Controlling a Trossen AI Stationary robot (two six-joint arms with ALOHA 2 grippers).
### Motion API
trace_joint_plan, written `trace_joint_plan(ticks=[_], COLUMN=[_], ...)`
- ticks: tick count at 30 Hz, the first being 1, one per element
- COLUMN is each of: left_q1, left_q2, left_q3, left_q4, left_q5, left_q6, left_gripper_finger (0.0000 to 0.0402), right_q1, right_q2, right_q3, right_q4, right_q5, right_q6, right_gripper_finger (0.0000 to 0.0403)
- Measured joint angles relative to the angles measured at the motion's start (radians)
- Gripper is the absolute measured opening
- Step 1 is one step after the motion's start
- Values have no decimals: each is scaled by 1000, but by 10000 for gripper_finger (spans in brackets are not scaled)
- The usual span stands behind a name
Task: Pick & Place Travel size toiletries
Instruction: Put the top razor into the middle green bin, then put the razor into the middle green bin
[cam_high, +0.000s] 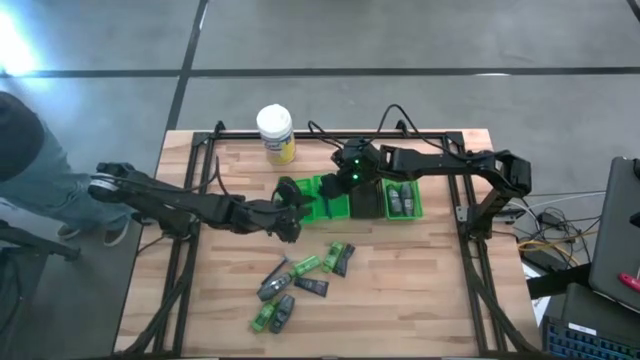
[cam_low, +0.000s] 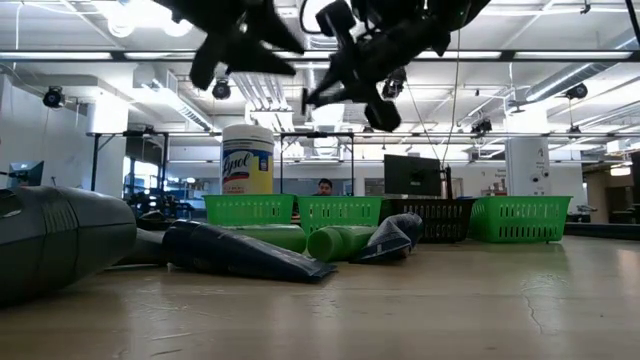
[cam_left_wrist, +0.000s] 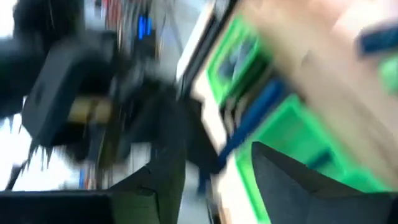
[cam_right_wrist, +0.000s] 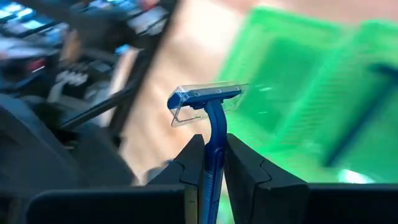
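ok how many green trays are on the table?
3, in the row at the table's far edge. Seen from the low view: two small square green mesh trays side by side on the left, and a third on the right, beyond a black mesh tray. None looks hidden.

The left arm reaches in from the worktop's left edge, stretched low and nearly straight toward the middle, its left end effector (cam_high: 287, 222) pointing inward with the two dark fingers (cam_left_wrist: 283, 180) spread apart and nothing between them. The right arm comes from the right edge, elbow raised by the frame, forearm running leftward along the back half of the worktop. Its right end effector (cam_high: 350, 175) hangs above the surface, fingers (cam_right_wrist: 249, 177) pressed together on the handle of a blue razor (cam_right_wrist: 208, 118) that stands upright between them.
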Motion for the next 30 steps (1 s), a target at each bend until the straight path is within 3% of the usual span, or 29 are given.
trace_joint_plan(ticks=[3, 5, 8, 11, 16, 28, 30], left_q1=[-1, -1, -6, -6, -5, -7, -6], left_q2=[-4, -9, -18, -23, -23, -23, -23], left_q3=[0, 0, 0, 0, -12, -52, -61], left_q4=[-133, -262, -432, -547, -580, -695, -690], left_q5=[-141, -167, -130, -27, 160, 249, 316], left_q6=[-205, -387, -696, -922, -1020, -1197, -1226], left_gripper_finger=[200, 201, 199, 194, 193, 192, 193], right_q1=[-4, -10, -22, -29, -27, -31, -32], right_q2=[0, 8, 42, 92, 172, 169, 154], right_q3=[-7, -20, -34, -35, -36, -32, -32], right_q4=[-92, -125, -127, -120, -108, -102, -107], right_q5=[125, 180, 187, 193, 232, 269, 242], right_q6=[0, 2, 18, 27, 31, 21, -11], right_gripper_finger=[34, 35, 42, 55, 66, 36, 37])
